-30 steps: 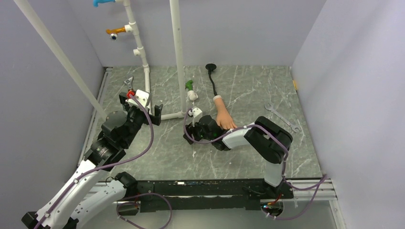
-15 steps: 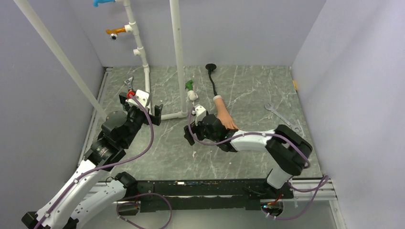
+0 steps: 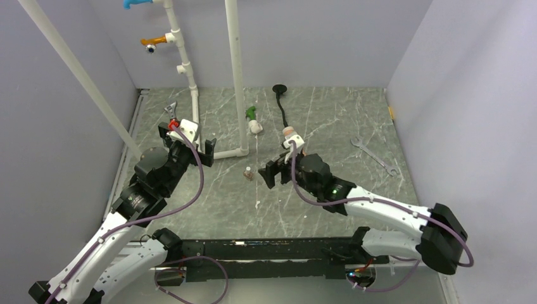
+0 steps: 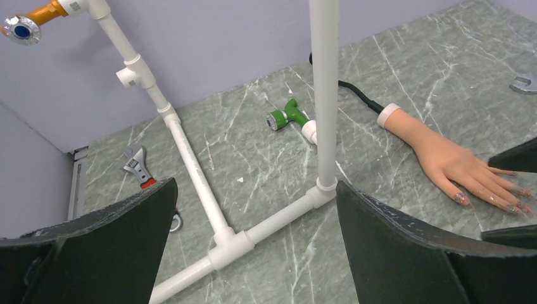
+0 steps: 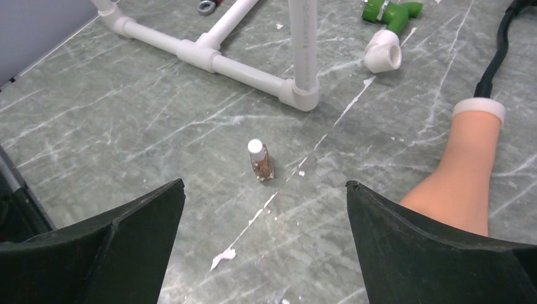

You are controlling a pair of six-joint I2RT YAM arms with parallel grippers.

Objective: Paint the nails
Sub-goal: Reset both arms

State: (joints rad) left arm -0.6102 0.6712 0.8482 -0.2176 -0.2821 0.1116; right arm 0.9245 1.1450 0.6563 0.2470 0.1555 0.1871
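The peach mannequin hand (image 4: 443, 158) lies flat on the marble table, fingers toward the near side. Its nails (image 4: 491, 199) show dark glittery specks in the left wrist view. From above only its wrist (image 3: 288, 132) shows, the rest is under my right gripper (image 3: 270, 171). That gripper (image 5: 265, 183) is open and holds nothing. The small polish bottle (image 5: 260, 161) with its white cap stands upright to the left of the hand, also seen from above (image 3: 249, 172). My left gripper (image 3: 187, 140) is open and holds nothing, hovering over the pipe base (image 4: 256, 183) far left of the hand.
A white PVC pipe frame (image 3: 237, 76) rises behind the bottle, with a tee joint (image 4: 221, 244) on the table. A green and white fitting (image 3: 253, 120), the hand's black stem (image 3: 280, 101), a silver spanner (image 3: 373, 155) and a red-handled wrench (image 4: 139, 172) lie around.
My right gripper has opened wide and drawn back to the right, leaving the polish bottle standing free on the table. The left arm has not moved.
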